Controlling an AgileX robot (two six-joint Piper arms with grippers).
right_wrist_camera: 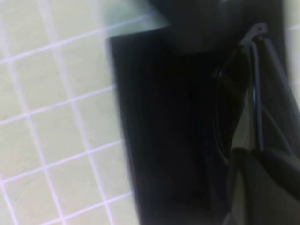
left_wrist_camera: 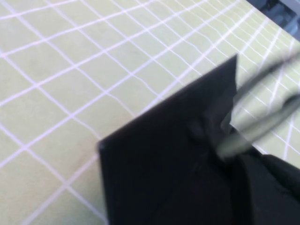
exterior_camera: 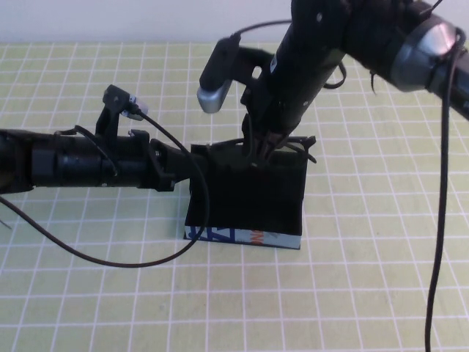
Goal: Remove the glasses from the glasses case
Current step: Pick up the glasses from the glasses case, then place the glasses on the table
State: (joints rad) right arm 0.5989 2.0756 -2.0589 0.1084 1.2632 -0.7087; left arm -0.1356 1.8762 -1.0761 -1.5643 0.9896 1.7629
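The glasses case (exterior_camera: 245, 202) stands open in the middle of the mat, black inside, its white printed front side facing me. My left gripper (exterior_camera: 192, 155) reaches in from the left and is shut on the case's left back edge; the left wrist view shows the black case panel (left_wrist_camera: 159, 154) running out from the gripper (left_wrist_camera: 243, 187). My right gripper (exterior_camera: 258, 158) comes down from above into the case and is shut on the black glasses (exterior_camera: 297, 144), whose arms stick out to the right above the case's back edge. The right wrist view shows the glasses (right_wrist_camera: 234, 93) against the dark case (right_wrist_camera: 159, 117).
The case rests on a yellow-green mat with a white grid (exterior_camera: 366, 293). The left arm's cable (exterior_camera: 110, 260) loops over the mat in front of the arm. The right arm's cable (exterior_camera: 440, 220) hangs down at the right.
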